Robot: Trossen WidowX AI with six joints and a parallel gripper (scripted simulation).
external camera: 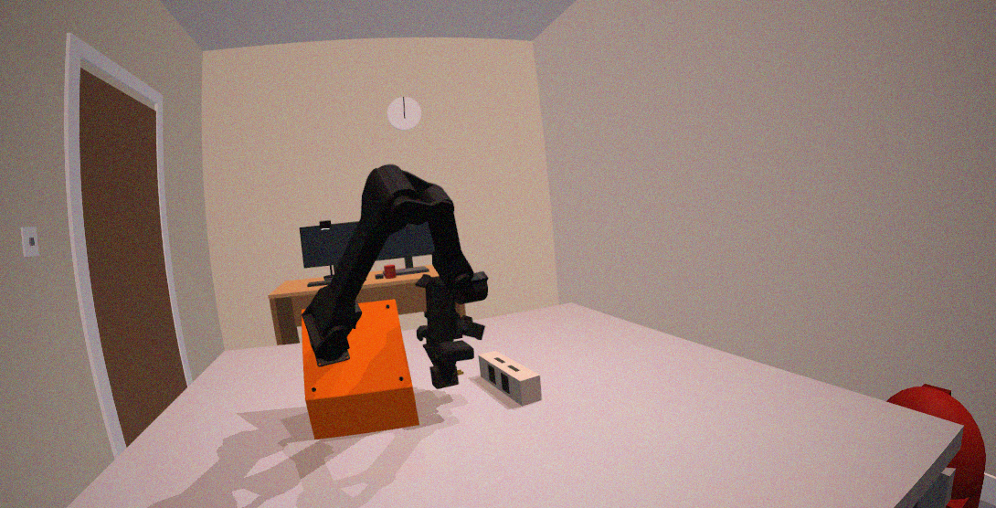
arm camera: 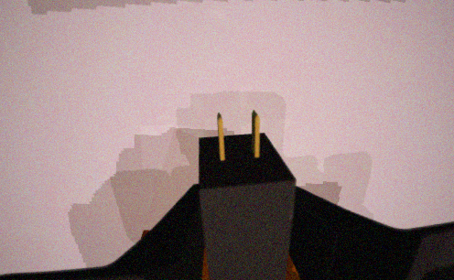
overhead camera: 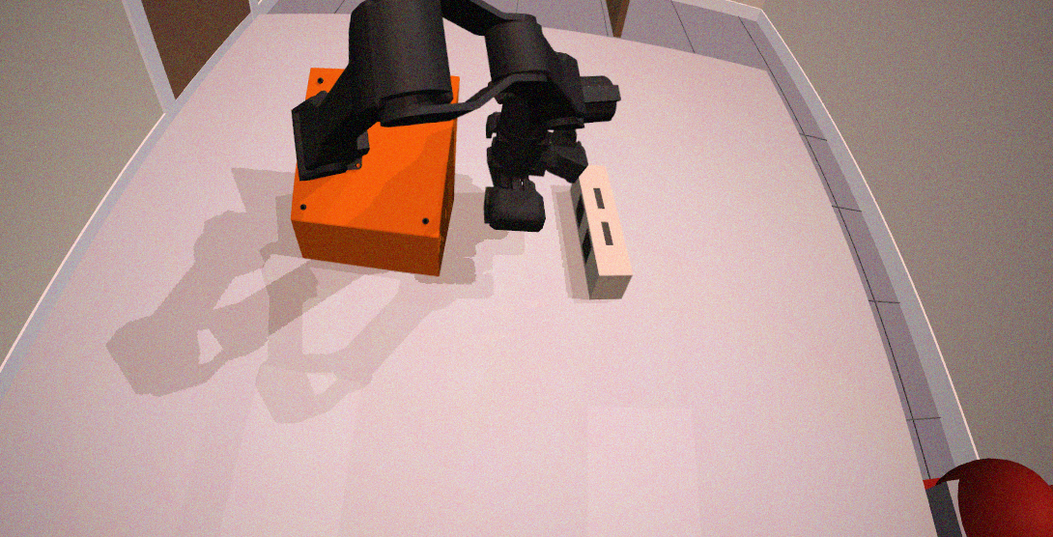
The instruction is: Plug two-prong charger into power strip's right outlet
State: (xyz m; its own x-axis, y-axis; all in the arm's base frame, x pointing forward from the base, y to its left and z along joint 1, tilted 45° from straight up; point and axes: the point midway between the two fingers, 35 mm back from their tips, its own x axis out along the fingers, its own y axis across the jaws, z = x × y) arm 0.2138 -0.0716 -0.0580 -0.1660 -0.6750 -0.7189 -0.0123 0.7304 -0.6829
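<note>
Wrist view shows our jaws [overhead camera: 515, 205] [external camera: 446, 365] partly closed, gripping the charger [arm camera: 247, 220] above the tabletop [overhead camera: 471, 400] [external camera: 627, 399] [arm camera: 367, 69], beside the strip [overhead camera: 608, 231] [external camera: 512, 375]. We seem to be lining up; next we should square both prongs [external camera: 460, 372] [arm camera: 239, 137] with the right outlet, then push straight.

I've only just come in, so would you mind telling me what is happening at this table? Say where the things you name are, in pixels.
A black robot arm's end effector [overhead camera: 515, 201] [external camera: 446, 368] [arm camera: 235, 188] grips a dark, box-shaped charger [arm camera: 247, 220] with two brass-coloured prongs [external camera: 460, 372] [arm camera: 239, 137]. It hangs beside the pale, oblong power strip [overhead camera: 608, 231] [external camera: 510, 377]. The charger is not plugged in.
</note>
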